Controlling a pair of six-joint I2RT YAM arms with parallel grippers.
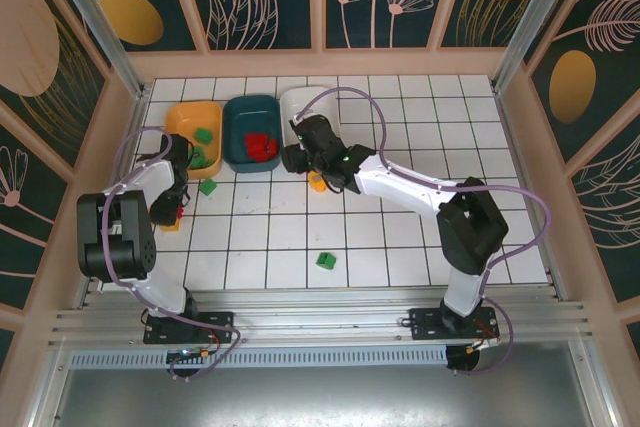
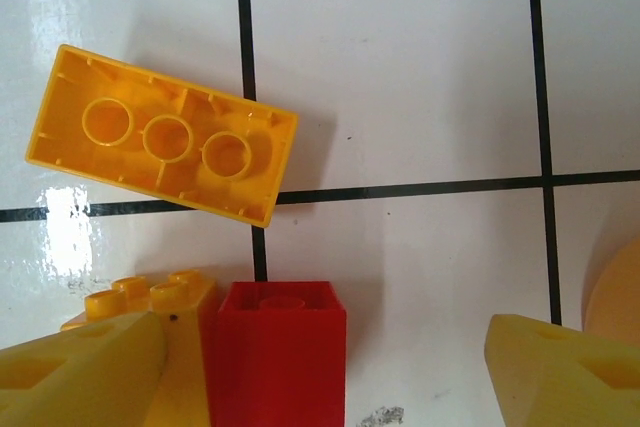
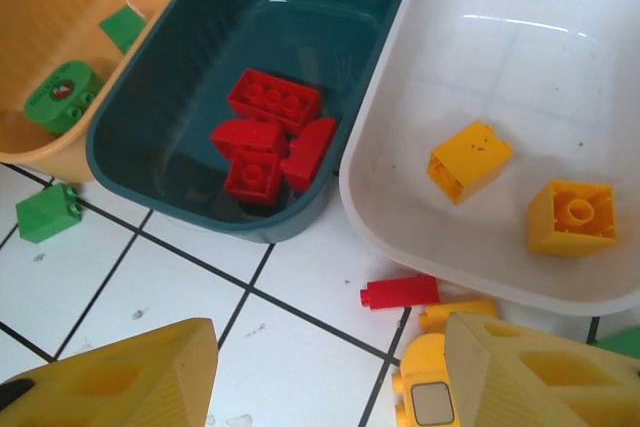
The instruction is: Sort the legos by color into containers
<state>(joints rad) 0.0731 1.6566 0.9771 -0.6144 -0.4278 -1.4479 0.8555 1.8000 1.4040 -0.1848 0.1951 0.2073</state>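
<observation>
Sort is looking roughly half done.

**Binned so far**
- The orange tray [image 3: 30, 7] is holding two green pieces [image 3: 65, 97].
- The teal tray [image 3: 330, 7] is holding four red bricks [image 3: 272, 97].
- The white tray [image 3: 520, 47] is holding two yellow-orange blocks [image 3: 468, 160].
- All three trays are sitting just ahead of the right gripper [image 3: 325, 377], with the teal one about dead ahead.

**Right gripper**
- It is hanging released, jaws apart over bare tile and gripping nothing.
- A red peg-like piece [image 3: 400, 292] is lying loose just ahead of it.
- A yellow piece with a grey window [image 3: 425, 402] is sitting right beside one finger. Contact is hard to call, probably none.
- A loose green brick [image 3: 48, 212] is waiting ahead and off to the side, near the orange tray.

**Left gripper** [image 2: 320, 377]
- It is also released, with jaws wide.
- A red brick [image 2: 278, 347] is sitting between the fingers, unclamped and nearer one of them.
- A studded yellow brick [image 2: 165, 297] is touching the red brick's side.
- An upturned yellow-orange brick [image 2: 160, 137] is lying ahead, skewed, with its hollow underside showing three round tubes.
- Another green brick [image 1: 326, 260] is lying well behind both grippers.

**Materials**
- The bricks are hard, glossy moulded plastic with crisp edges.
- The trays are smooth and shallow with rounded corners.
- The tiled table [image 2: 400, 67] is glossy white with dark grout lines and is throwing glare.
</observation>
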